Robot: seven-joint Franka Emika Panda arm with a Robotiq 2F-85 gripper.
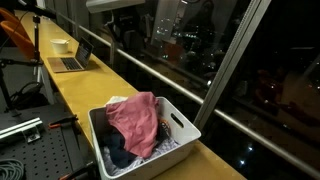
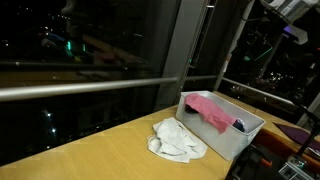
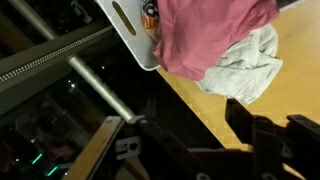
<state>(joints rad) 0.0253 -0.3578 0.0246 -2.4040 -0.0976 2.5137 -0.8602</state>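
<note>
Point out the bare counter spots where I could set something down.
Bare: the long counter stretch between the laptop and the basket; also the wood beyond the white cloth, away from the basket. Crowded: the basket itself, heaped with a pink cloth and darker clothes, and the spot beside it under the white cloth.

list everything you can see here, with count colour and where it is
counter: 1, yellow wood, along the window
basket: 1, white, on the counter
pink cloth: 1, pink, draped over the basket
dark clothes: count unclear, dark blue, inside the basket
pale cloth: 1, whitish grey, crumpled on the counter beside the basket
laptop: 1, grey, open, far along the counter
cup: 1, cream, beyond the laptop
railing: 1, metal, across the window
gripper: 1, dark, above the counter edge, open, empty
</note>
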